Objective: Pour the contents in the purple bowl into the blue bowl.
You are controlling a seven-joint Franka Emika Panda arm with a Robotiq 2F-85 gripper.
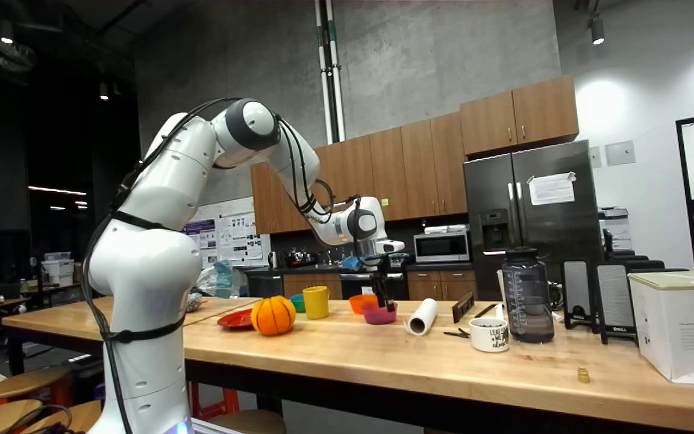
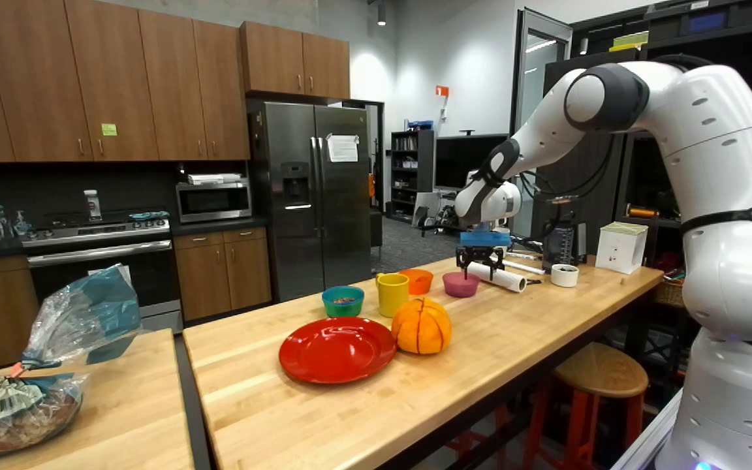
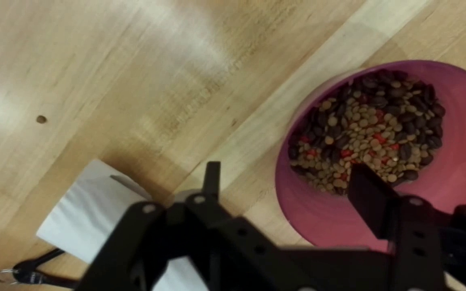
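one purple bowl [image 3: 457, 141] sits partly beneath the end effector [image 3: 284, 178], its rim [image 3: 276, 178] between the widely parted fingertips [image 3: 369, 196].

Wrist view: glare on tabletop [image 3: 200, 44]; claw [image 3: 284, 171] dark, probably unfocused. Wall [image 1: 609, 99] bright (lamp [image 1: 597, 30] above).

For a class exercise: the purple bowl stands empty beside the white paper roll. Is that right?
Not quite: the purple bowl isn't empty; the wrist view shows dark, tan and red bits in it. It does stand beside the white paper roll.
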